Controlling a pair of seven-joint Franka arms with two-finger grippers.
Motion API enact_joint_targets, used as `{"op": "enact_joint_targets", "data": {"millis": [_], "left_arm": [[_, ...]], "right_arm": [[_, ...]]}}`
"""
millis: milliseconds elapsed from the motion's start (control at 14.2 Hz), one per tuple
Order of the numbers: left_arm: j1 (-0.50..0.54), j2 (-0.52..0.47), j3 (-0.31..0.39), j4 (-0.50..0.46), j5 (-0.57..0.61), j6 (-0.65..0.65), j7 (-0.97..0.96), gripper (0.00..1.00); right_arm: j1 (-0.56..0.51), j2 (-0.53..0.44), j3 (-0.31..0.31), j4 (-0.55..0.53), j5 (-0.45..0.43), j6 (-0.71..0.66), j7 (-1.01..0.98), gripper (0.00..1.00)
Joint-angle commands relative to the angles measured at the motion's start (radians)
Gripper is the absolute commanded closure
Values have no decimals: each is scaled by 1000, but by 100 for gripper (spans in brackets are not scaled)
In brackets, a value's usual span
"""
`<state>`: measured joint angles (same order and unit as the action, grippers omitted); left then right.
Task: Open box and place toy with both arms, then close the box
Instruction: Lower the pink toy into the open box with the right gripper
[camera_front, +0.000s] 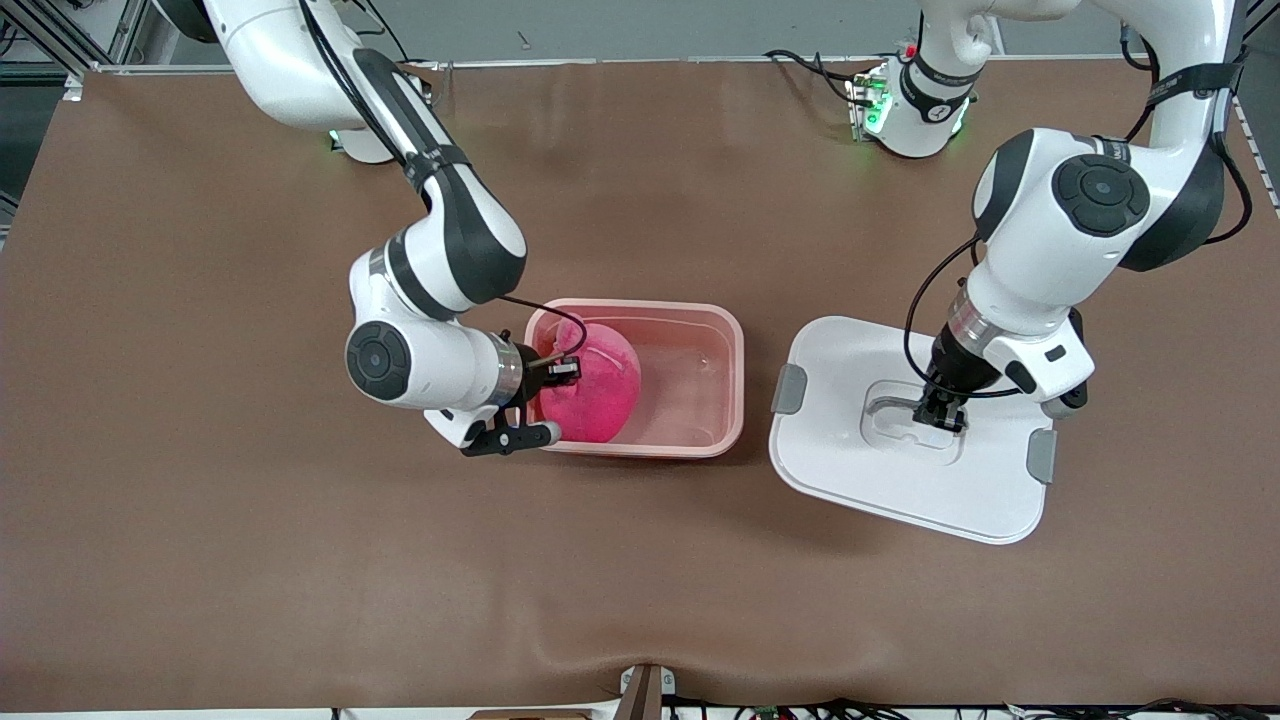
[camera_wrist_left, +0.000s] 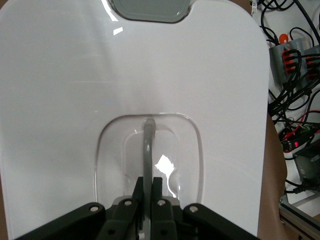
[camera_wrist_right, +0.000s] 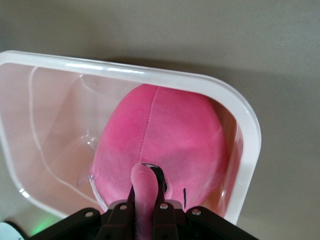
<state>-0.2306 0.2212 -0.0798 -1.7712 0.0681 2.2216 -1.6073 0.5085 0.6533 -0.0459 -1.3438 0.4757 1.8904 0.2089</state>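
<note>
The pink box stands open mid-table, without its lid. The hot-pink toy lies inside it at the right arm's end. My right gripper reaches over that end's rim and is shut on one of the toy's ears; the toy fills that end of the box. The white lid is held up above the table beside the box, toward the left arm's end. My left gripper is down in the lid's recess, shut on the grey handle of the lid.
Grey clips sit on the lid's two short sides. A brown cover spans the table. Cables and electronics lie off the table's edge past the lid.
</note>
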Motion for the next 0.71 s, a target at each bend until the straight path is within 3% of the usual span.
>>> {"op": "enact_joint_targets", "data": {"millis": [0, 282, 635], "left_arm": [[14, -36, -9, -36, -17, 21, 35, 100], [24, -36, -9, -40, -17, 21, 47, 100], [25, -36, -9, -39, -17, 21, 47, 100]], "right_arm": [[10, 32, -12, 23, -2, 18, -6, 100], [42, 46, -12, 18, -86, 61, 9, 100], [88, 62, -11, 15, -51, 151, 39, 100]]}}
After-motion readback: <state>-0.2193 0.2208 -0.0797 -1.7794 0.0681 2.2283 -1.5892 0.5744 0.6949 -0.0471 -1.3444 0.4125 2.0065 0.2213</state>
